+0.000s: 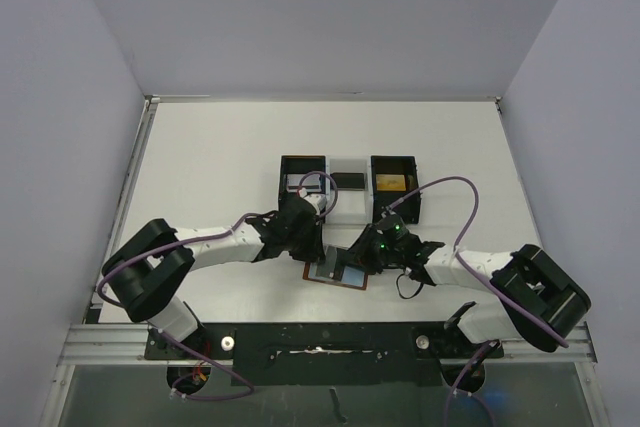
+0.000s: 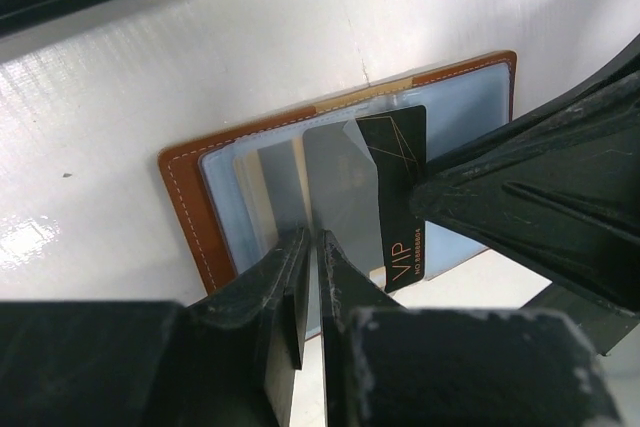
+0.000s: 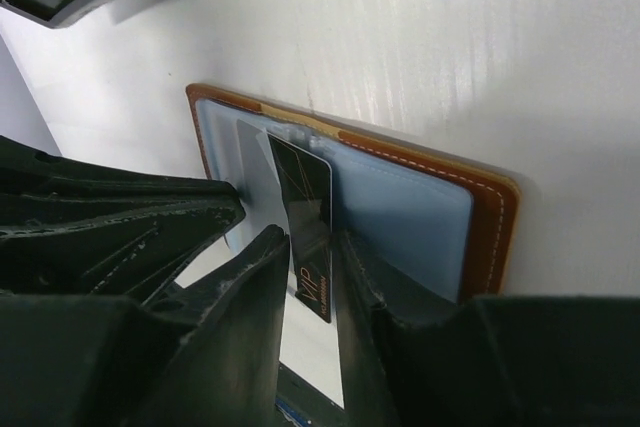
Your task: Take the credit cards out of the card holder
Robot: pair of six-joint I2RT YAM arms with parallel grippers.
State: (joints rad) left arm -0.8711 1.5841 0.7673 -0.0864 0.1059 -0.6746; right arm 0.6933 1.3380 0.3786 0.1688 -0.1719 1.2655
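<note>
— Where is the card holder (image 1: 325, 273) to be found?

— It is laid open on the worktop (image 1: 220, 167), inner side up, close to the near edge and about midway between the left and right edges. The black-and-white tray (image 1: 283, 177) is set just beyond it, toward the far edge.

— How is its long axis turned?

— It is run roughly along the near edge, with the right end tipped slightly nearer. The fold is set across that axis, and the brown border is seen framing the blue-grey pockets.

— And the cards?

— A black card (image 2: 400, 187) marked VIP is drawn partway out of a pocket by the fold. Its long axis is crossed with the holder's, and its lettered end is carried past one long edge, over the worktop. A grey card (image 2: 340, 177) is seen beside it, touching it.

— What is reported of the right gripper (image 3: 310, 235)?

— Its fingers are held slightly apart astride the black card, one on each side.

— And the left gripper (image 2: 312, 237)?

— Its fingers are drawn together to a thin slit over the holder at the grey card's lower end. Whether anything is pinched between them cannot be told.
</note>
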